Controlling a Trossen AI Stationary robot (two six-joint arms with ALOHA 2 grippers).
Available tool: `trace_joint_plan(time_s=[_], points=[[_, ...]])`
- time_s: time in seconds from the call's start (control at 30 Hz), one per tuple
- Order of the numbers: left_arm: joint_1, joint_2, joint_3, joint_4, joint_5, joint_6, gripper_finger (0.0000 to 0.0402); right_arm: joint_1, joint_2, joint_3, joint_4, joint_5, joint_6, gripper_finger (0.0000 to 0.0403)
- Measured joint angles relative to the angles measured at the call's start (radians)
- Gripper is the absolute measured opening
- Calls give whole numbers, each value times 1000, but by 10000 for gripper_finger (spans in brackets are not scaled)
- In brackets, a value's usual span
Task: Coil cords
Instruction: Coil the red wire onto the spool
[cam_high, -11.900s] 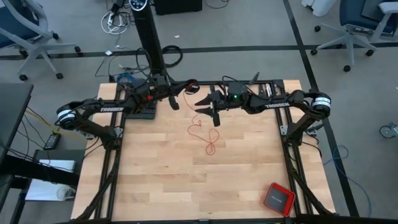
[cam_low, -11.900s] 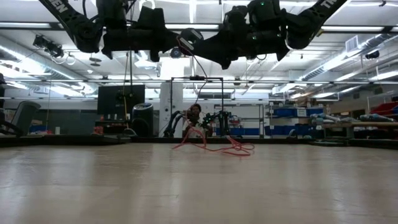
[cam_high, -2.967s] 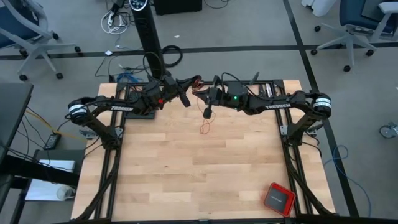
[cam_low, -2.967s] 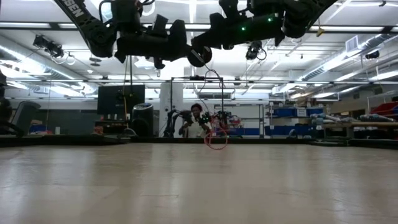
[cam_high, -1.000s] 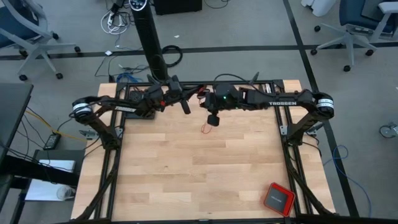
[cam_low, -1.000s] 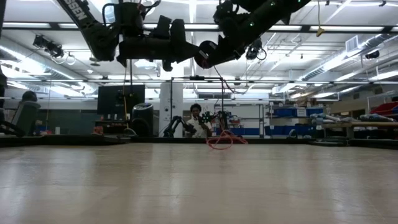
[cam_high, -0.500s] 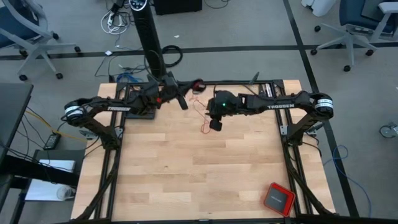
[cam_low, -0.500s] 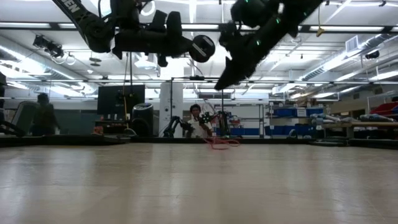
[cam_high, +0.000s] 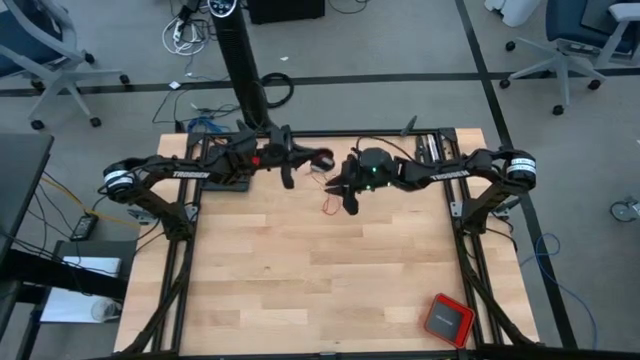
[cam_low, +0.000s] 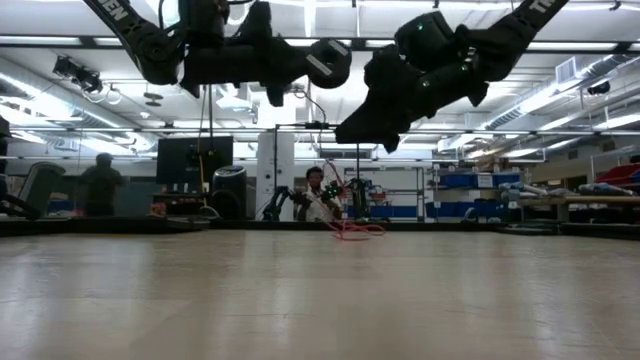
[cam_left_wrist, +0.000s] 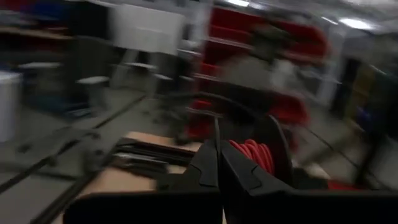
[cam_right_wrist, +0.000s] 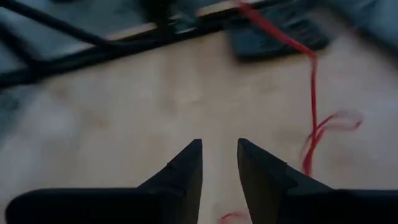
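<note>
High view: left tool (cam_high: 289, 172) and right tool (cam_high: 345, 192) raised near tabletop (cam_high: 300, 290) 12 o'clock edge; red cord (cam_high: 327, 205) on wood just beside right tool.
Low view: cord heap far back.
Left wrist view: fingers (cam_left_wrist: 208, 163) pressed together, red coil (cam_left_wrist: 254, 153) beyond.
Right wrist view: fingers (cam_right_wrist: 186, 165) parted, empty; cord strand at 2 o'clock.

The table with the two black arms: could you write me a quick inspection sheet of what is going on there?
Surface: wooden table, mostly bare.
Job's things: thin red cord, part wound beside the left gripper, a loose end trailing down to the table.
Clutter: red square box at the near right corner.
Grippers: left gripper shut, raised at the table's far edge; right gripper open, empty, above the table beside the hanging cord.
Cables: black and blue cables on the floor beyond the table.
Surroundings: office chairs; a person standing far behind.
</note>
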Motion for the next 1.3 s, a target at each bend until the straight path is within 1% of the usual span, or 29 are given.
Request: trace_joint_plan(time_s=[0.07,0.1,0.13,0.2,0.23,0.27,0.33,0.37,0.47,0.53,0.57,0.73,0.83,0.93,1.03,1.1,1.2,1.3], points=[[-1,0,0,-17,99,68,0,-48,0,12,-42,-164,42,97],[-1,0,-1,-30,136,93,0,-69,0,13,-48,-237,65,96],[-2,0,-1,-44,148,108,0,-87,0,14,-53,-295,89,95],[1,0,-1,-91,149,117,0,-114,-1,15,-76,-368,122,93],[3,0,-1,-121,143,131,0,-122,-1,15,-99,-375,137,92],[3,0,-1,-152,136,137,0,-127,-1,14,-125,-371,149,91],[3,1,-1,-209,104,152,0,-129,-1,14,-180,-312,159,89],[2,1,-1,-233,70,160,0,-129,-1,14,-202,-263,145,88],[2,1,-2,-296,-75,178,0,-128,0,13,-247,-89,113,86],[4,1,-2,-324,-140,190,0,-128,0,13,-236,-13,103,84],[5,1,-2,-340,-163,194,0,-129,0,13,-223,2,95,84],[6,1,-2,-382,-240,207,0,-97,0,13,-122,-13,29,83],[7,1,-2,-347,-263,221,0,-74,0,13,-99,25,-39,84],[7,2,-2,-299,-290,236,0,-70,0,13,-87,29,-81,84],[7,2,-2,-264,-295,236,0,-70,5,13,-69,32,-107,84],[7,2,-2,-244,-295,226,0,-68,6,13,-51,58,-120,86],[4,2,-2,-209,-295,206,0,-57,28,13,30,72,-118,93],[-1,2,-2,-190,-294,185,0,-37,78,13,113,96,-113,104]])
